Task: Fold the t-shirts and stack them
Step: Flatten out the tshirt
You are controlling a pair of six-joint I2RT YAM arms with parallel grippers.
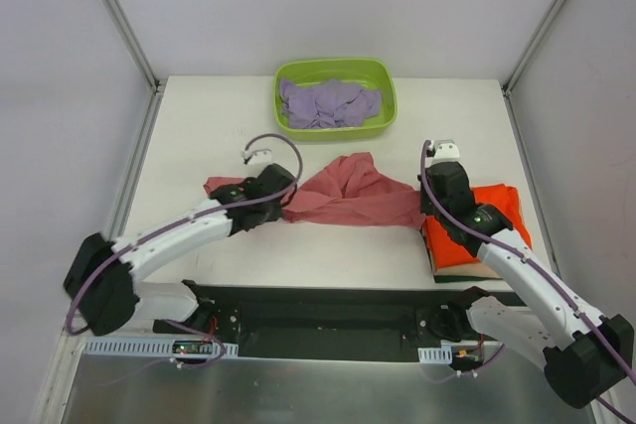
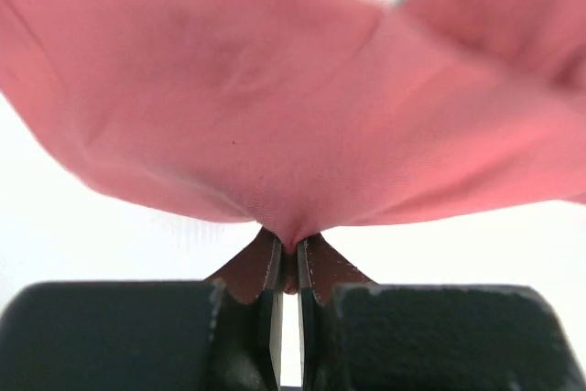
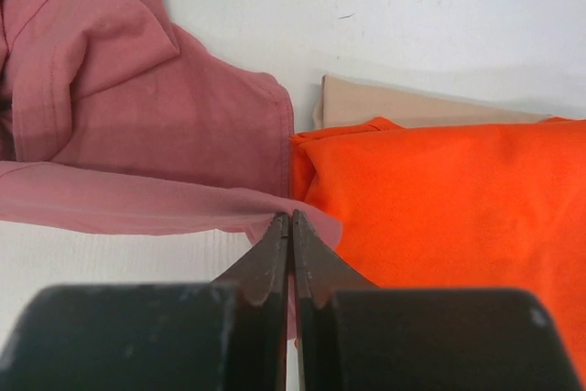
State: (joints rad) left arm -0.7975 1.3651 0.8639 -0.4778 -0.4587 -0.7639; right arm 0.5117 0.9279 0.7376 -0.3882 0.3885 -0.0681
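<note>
Matt soft cloth salmon-red t-shirt (image 1: pixel 348 196), glossy plastic tub (image 1: pixel 383 71)

I'm not seeing a single word, number, label or brand mark that can be read anywhere here. The little green circuit boards (image 1: pixel 189 348) near the front are showing too small and blurred for any print.

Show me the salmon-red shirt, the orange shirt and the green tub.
salmon-red shirt (image 1: pixel 350 196), top external view, middle of the bunched cloth.
orange shirt (image 3: pixel 439 199), right wrist view, flat top face of the folded shirt.
green tub (image 1: pixel 338 132), top external view, near rim.
</note>
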